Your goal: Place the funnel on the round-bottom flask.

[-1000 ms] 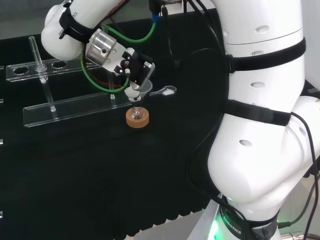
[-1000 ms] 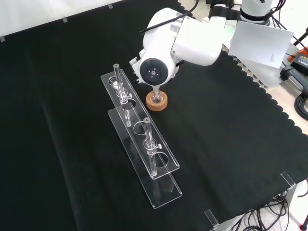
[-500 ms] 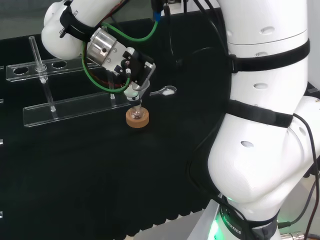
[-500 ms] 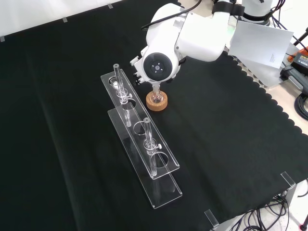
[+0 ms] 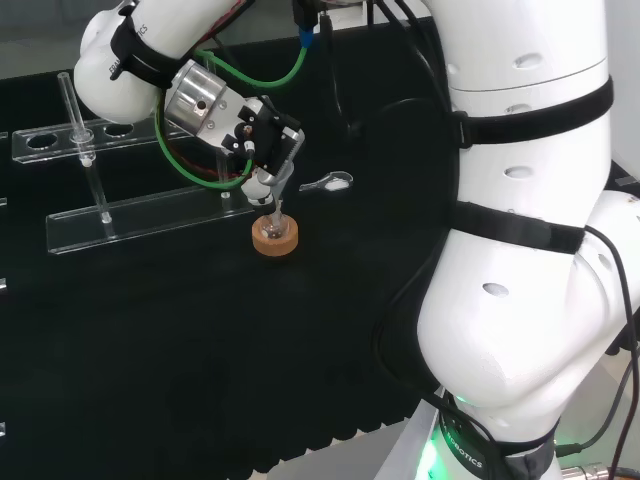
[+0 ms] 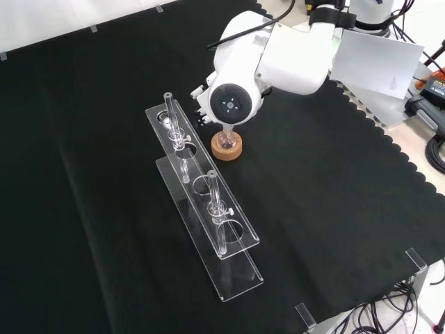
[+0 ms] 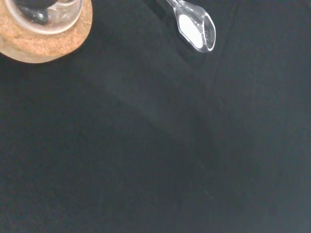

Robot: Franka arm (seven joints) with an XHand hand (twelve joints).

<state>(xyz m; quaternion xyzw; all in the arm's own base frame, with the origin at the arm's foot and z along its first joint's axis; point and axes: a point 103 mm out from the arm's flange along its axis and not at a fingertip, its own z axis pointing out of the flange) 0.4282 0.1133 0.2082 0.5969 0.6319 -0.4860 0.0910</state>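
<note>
A small clear round-bottom flask [image 5: 274,222] sits on a cork ring [image 5: 274,238] near the middle of the cloth. My hand [image 5: 262,140] hovers just above it, fingers curled round a clear funnel [image 5: 281,176] that hangs tilted, its stem pointing down at the flask's neck. In the front view the arm's white link with its round grey cap [image 6: 229,104] hides the hand; below it stand the flask [image 6: 227,137] and the cork ring [image 6: 227,148]. The wrist view catches the cork ring [image 7: 48,41] with the flask's glass [image 7: 48,14] on it.
A clear spoon holding white powder [image 5: 331,182] lies just right of the flask in the head view, and shows again in the wrist view [image 7: 193,25]. A long clear two-tier rack with upright rods stands beyond the flask.
The hand has drifted a little left and turned in the head view, and the funnel now hangs more tilted over the flask. Flask and cork ring stay put.
</note>
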